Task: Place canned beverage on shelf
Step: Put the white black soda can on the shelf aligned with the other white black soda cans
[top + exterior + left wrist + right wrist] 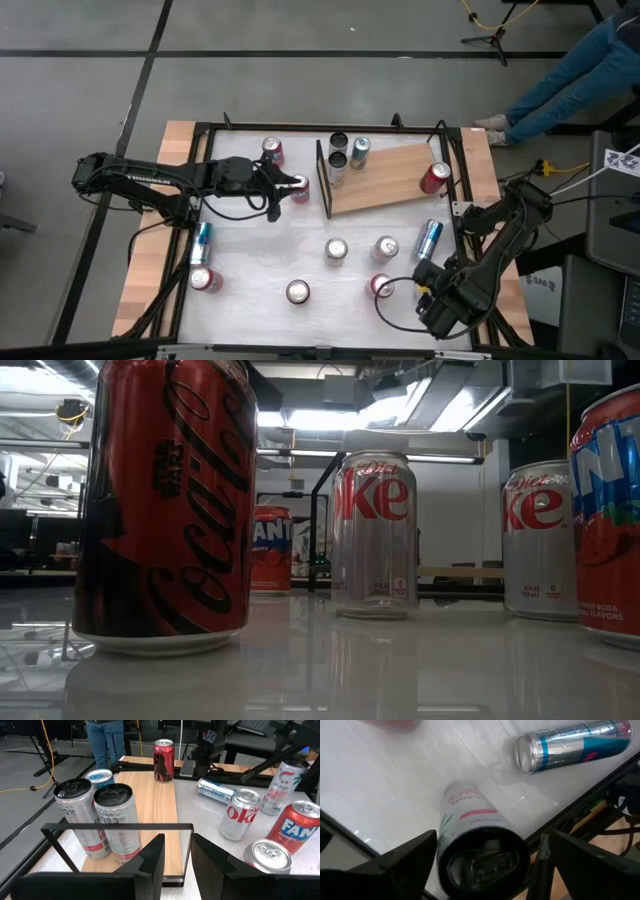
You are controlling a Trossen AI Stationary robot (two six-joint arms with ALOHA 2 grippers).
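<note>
Item: white can w/ pink lettering, dark top, standing on the white table near its R edge.
Destination: shelf, lying at the table's far side, well apart from this can; black frame at its L end.
Shelf stock: three slim cans standing by the frame, one red can at the opposite end; mid board showing bare.
R tool: right gripper is straddling the white can, jaws standing wide, one each side; not gripping as far as visible.
L tool: left gripper is hovering at the frame end of the shelf, jaws only slightly parted, nothing between them; another red can is standing just beside it.
Step (est.): R arm is lining up the pick; grasp not yet made.
Next move (est.): closing squarely on the can body, lifting straight up, carrying to the bare mid board, setting it upright.
Watch: lying blue can near the pick spot; L arm is sitting close to the shelf.
</note>
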